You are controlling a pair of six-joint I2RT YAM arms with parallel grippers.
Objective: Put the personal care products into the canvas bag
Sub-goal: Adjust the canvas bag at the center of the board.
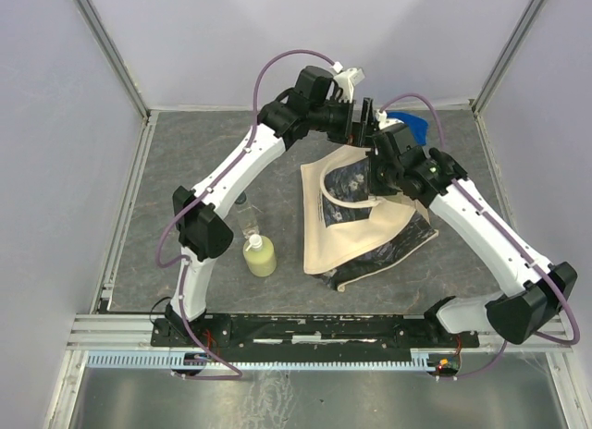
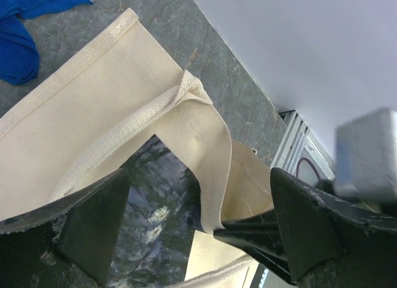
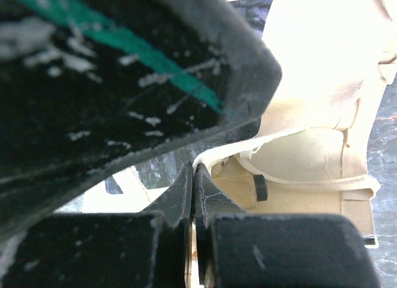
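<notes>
Nearest us, just past the left arm's base, a yellow-green bottle (image 1: 260,256) stands on the table (image 1: 185,161), with a clear bottle (image 1: 244,214) touching it from behind. Both are outside the bag, well to its left.

Moving right, the left gripper (image 2: 200,176) hangs over the far rim of the canvas bag (image 1: 342,230). Its jaws are spread wide with nothing between them. One strap handle (image 2: 124,136) runs right under its fingers, so that loop could snag if the arm drops or pulls away carelessly.

Centre table, the bag slumps on its side with its mouth propped up. The right wrist view shows a black-capped bottle (image 3: 262,188) lying inside; how many more are in there I can't tell.

Right again, the right gripper (image 3: 193,176) has its jaws squeezed together on the bag's rim, and that pinch looks like all that holds the mouth open. If the fabric slips out, the opening folds flat and the next bottle has nowhere to go. Pull too hard and the bag tips, rolling its contents out.

Far right, a blue cloth (image 1: 413,127) lies just behind the bag, close enough to get dragged along.
</notes>
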